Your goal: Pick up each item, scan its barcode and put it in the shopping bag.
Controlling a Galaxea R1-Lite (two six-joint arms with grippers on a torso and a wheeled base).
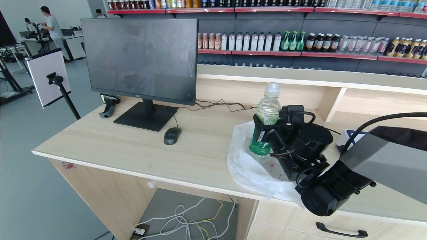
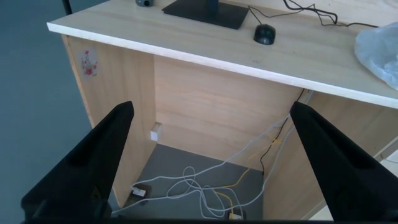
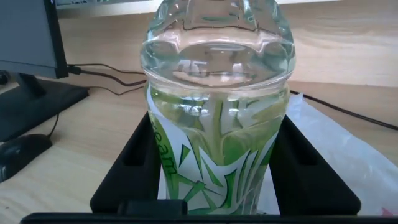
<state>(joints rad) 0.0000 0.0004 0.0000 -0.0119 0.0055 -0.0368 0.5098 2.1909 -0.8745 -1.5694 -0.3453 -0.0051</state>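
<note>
A clear bottle (image 1: 267, 115) with a green label and a white cap stands upright over the white plastic shopping bag (image 1: 247, 166) on the wooden counter. My right gripper (image 1: 263, 131) is shut on the bottle at its label; up close, the bottle (image 3: 217, 130) sits between the black fingers (image 3: 134, 165) with the shopping bag (image 3: 339, 134) behind it. My left gripper (image 2: 211, 162) hangs open below the counter's front edge, nothing between its fingers. A handheld barcode scanner (image 1: 108, 105) rests on the counter left of the monitor.
A monitor (image 1: 141, 58) on its stand, a black mouse (image 1: 172, 135) and loose cables occupy the counter's left and middle. A white device (image 1: 348, 136) sits at the right behind my arm. Shelves of bottles (image 1: 300, 41) line the back. Cables (image 2: 205, 193) lie on the floor under the counter (image 2: 186, 50).
</note>
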